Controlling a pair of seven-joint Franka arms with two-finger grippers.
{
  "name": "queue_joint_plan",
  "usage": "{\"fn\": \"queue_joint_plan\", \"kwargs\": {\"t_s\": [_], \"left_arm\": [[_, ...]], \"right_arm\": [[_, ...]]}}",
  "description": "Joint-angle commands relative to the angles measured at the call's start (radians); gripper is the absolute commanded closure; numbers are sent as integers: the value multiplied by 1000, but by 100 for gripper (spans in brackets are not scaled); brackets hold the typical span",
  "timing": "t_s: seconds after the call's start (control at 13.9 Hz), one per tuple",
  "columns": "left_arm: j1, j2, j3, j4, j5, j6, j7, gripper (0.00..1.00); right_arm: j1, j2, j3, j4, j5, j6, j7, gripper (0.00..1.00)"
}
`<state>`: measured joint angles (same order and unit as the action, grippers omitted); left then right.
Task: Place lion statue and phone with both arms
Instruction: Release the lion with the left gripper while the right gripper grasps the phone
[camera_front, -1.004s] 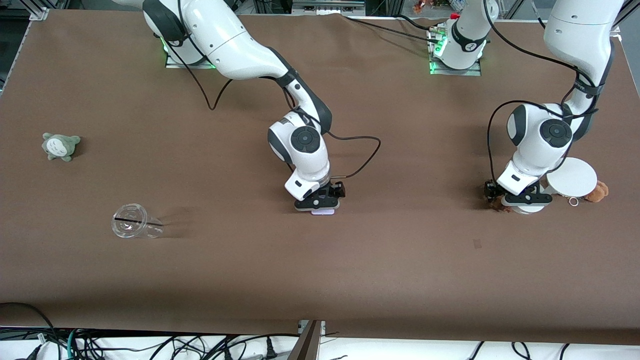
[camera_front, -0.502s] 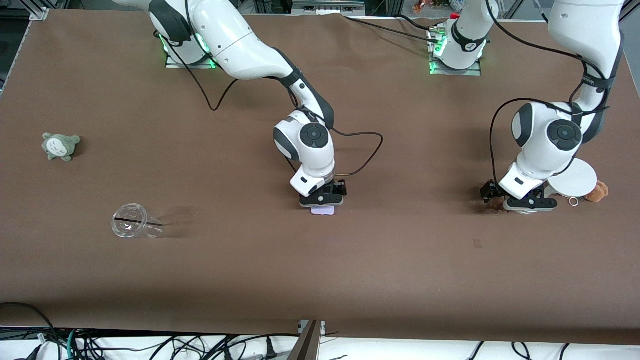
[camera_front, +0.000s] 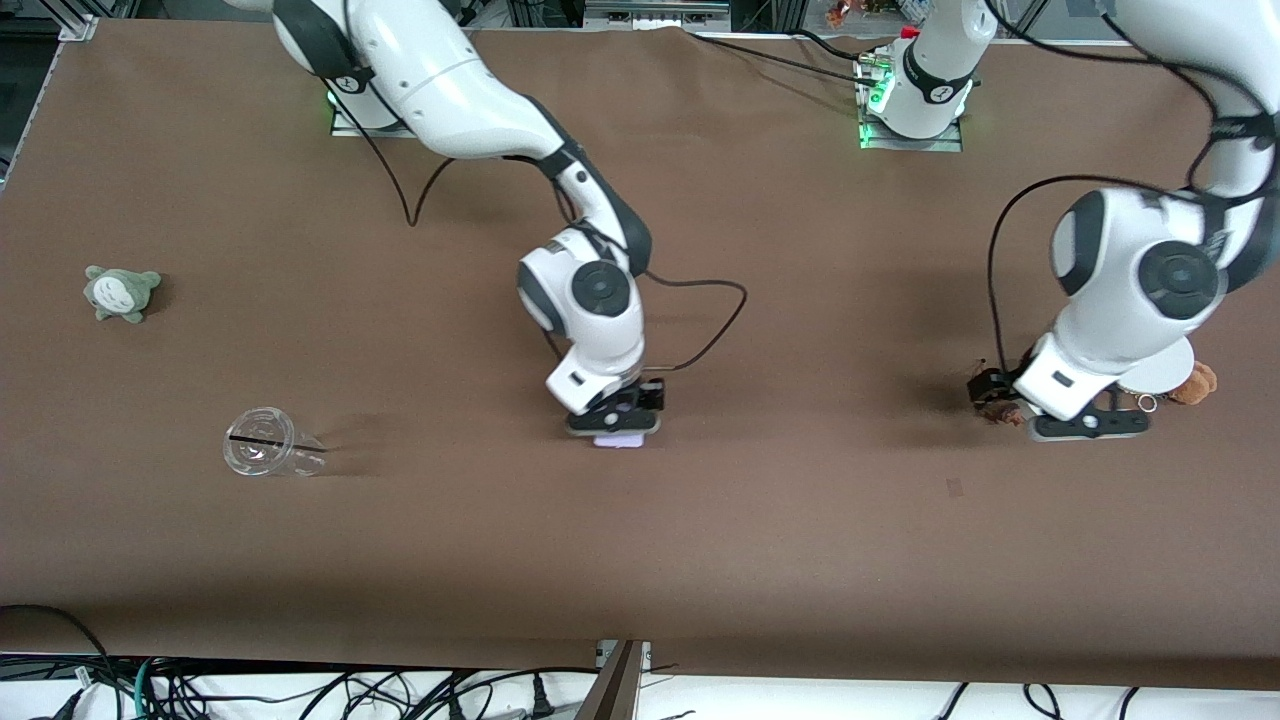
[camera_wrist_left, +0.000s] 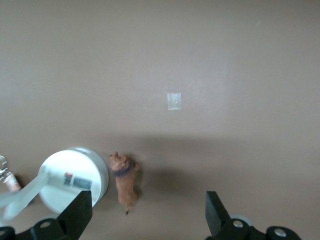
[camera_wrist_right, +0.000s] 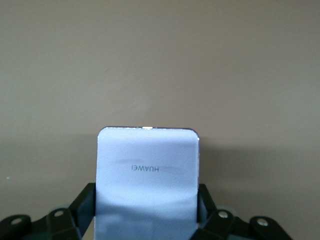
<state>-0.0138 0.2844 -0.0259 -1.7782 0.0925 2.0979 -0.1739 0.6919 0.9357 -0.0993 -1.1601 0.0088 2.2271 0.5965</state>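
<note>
Mid-frame in the front view, the right gripper (camera_front: 613, 425) is clamped on the phone (camera_front: 620, 440). At center right the left gripper (camera_front: 1088, 424) hangs spread wide, the lion statue (camera_front: 990, 408) lying loose on the table (camera_front: 640, 560) beside the white round stand (camera_wrist_left: 75, 182). The clear cup (camera_front: 268, 455) (lower left, standing upright) holds a thin dark stick.

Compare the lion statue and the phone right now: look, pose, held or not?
The lion statue is a tiny reddish-brown figurine; the phone is a flat pale lavender-white slab, larger. The lion statue lies free on the table beside the white round stand, under the open left claw; the right claw is shut on the phone.
</note>
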Motion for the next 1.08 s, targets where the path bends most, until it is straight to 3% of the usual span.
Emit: {"fn": "queue_joint_plan", "kwargs": {"t_s": [0.0,0.14,0.29,0.65,0.86,1.0], "left_arm": [[-2,-65,-2,155,-56,-214,-7,0],[0,-77,3,229,-56,-295,-7,0],[12,-122,4,237,-60,-318,-7,0],[63,-177,15,259,-152,-401,-7,0],[58,-171,17,255,-142,-524,4,0],[60,-177,17,252,-140,-550,4,0]], "right_arm": [[-104,-147,12,-93,132,-118,-247,44],[-179,-227,12,-194,155,-119,-352,44],[-253,-268,12,-274,157,-109,-452,44],[-411,-264,13,-412,168,26,-656,42],[-425,-264,12,-509,244,163,-710,42],[-428,-253,13,-527,250,198,-710,41]]}}
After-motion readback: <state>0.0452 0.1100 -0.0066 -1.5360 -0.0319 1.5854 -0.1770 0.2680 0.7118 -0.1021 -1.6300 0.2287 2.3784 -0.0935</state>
